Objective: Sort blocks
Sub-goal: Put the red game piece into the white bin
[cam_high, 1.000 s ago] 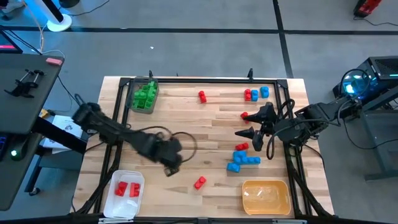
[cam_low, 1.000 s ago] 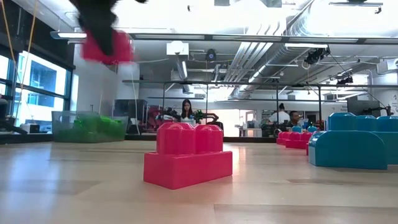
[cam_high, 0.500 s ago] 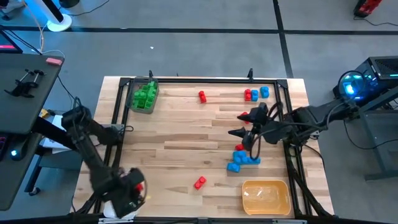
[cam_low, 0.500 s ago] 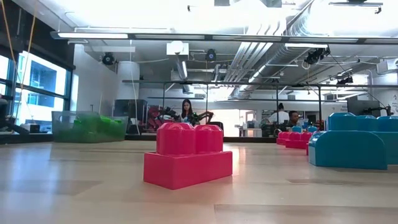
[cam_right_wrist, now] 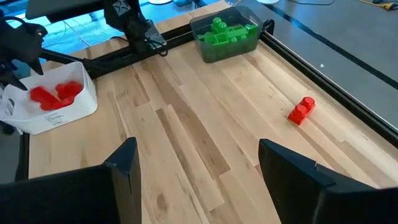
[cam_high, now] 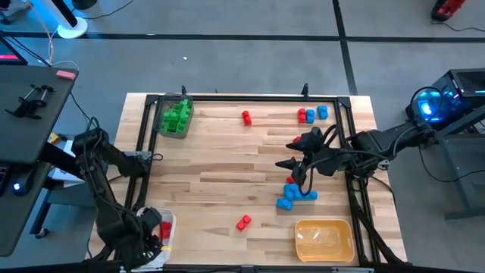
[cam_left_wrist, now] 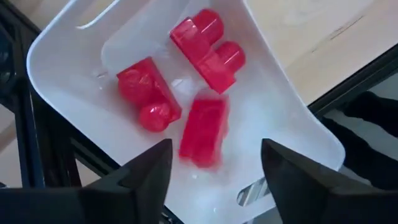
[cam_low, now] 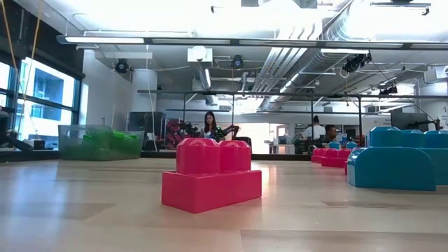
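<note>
L end effector (cam_left_wrist: 211, 171) open over white tray (cam_left_wrist: 292, 124) w/ three red blocks (cam_left_wrist: 202, 130).

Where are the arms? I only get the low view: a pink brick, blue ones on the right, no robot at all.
Observer: The left gripper hangs over a white tray at the table's front left corner.
Operator: Is it holding something?
Observer: No. Its fingers are open, and three red blocks lie in the tray below it.
Operator: And the other arm?
Observer: The right gripper is open and empty, above the table just behind the blue cluster.
</note>
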Motion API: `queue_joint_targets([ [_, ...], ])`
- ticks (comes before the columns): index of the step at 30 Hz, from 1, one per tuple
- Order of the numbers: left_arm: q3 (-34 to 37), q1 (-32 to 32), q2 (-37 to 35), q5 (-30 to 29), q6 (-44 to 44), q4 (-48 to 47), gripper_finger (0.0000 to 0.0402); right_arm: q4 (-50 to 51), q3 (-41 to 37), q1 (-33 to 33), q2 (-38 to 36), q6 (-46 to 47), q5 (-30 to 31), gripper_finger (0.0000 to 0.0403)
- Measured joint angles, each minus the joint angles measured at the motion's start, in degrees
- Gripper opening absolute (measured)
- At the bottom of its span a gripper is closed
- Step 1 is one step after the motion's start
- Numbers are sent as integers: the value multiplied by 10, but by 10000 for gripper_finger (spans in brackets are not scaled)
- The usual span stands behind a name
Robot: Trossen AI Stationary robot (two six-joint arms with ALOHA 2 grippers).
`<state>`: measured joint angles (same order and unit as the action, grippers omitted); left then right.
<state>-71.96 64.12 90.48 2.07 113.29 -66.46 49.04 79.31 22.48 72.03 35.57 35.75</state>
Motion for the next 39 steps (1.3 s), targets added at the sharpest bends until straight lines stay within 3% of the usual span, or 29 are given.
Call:
queue_joint_targets([
  [3,-1,-23,-21,-26,-21,3,258,-1,0,0,0,2,-11,215],
  [6,-1,-67,-50,-104,-62,21,270,-15,0,0,0,2,-30,215],
  [10,-2,-166,-72,-182,-234,90,273,-32,0,0,-1,4,-88,215],
  [16,-2,-359,-13,-165,-527,224,274,-35,0,8,-1,16,-121,215],
  [21,-1,-462,75,-63,-615,372,274,-29,0,34,-1,41,-120,215],
  [24,-1,-475,101,26,-647,416,274,-20,0,53,6,86,-123,215],
  [29,-1,-443,87,36,-687,387,274,-5,0,76,51,119,-125,215],
  [35,14,-379,12,-115,-662,257,274,-38,0,66,158,71,-219,215],
  [39,68,-343,-58,-212,-573,260,274,-96,0,51,238,-4,-295,215],
])
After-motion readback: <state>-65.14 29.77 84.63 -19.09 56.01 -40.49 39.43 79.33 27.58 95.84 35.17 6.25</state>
